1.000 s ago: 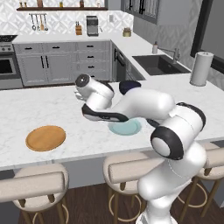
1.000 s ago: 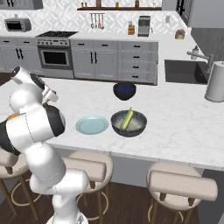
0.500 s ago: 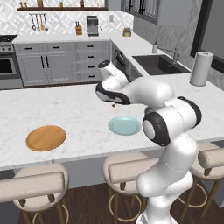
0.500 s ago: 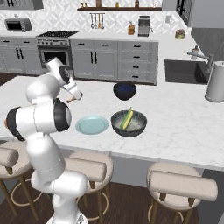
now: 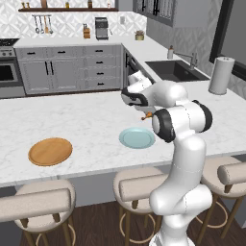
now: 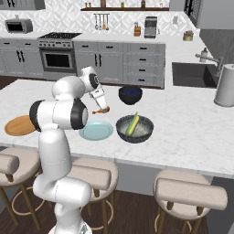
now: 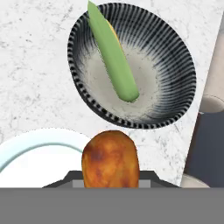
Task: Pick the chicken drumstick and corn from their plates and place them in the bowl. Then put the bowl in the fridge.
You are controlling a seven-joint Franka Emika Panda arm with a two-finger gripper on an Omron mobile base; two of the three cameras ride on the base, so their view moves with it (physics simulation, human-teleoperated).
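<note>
Orange-brown drumstick [image 7: 110, 158] is clamped in the gripper [image 6: 101, 109], off its plate and in the air. Over the last second the arm has swung from the wood plate [image 5: 50, 151] across to the teal plate [image 6: 96, 130], so the carry is nearly over. Bowl [image 7: 131, 65] lies just ahead of the gripper, corn [image 7: 112, 51] already inside, leaning on the rim. Drumstick hangs over the teal plate's edge, just short of the bowl. Likely next: drop into bowl, then fridge step.
</note>
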